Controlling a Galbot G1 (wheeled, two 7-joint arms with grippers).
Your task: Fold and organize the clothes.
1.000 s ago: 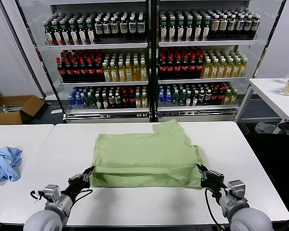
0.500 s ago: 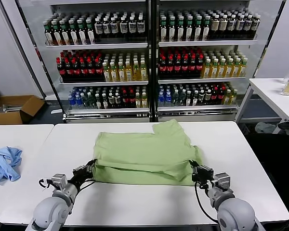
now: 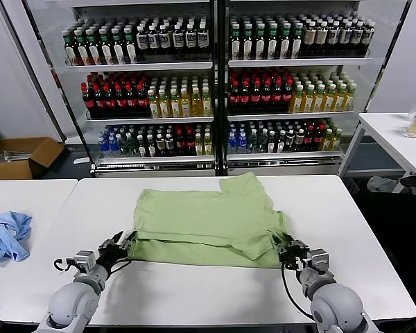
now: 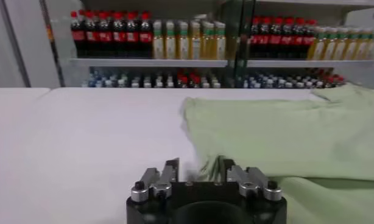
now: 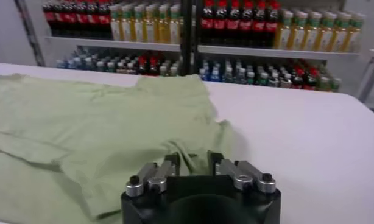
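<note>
The left claw (image 3: 116, 245) sat low at the shirt's (image 3: 208, 227) near left corner, fingers parted around a bit of hem, gripping nothing firmly. The right claw (image 3: 291, 248) sat likewise at the near right corner, fingers apart. The green shirt lay folded on the white counter (image 3: 194, 291), centred, before a drinks shelf (image 3: 215, 83).

A light blue garment (image 3: 5, 236) lies at the far left of the table.
</note>
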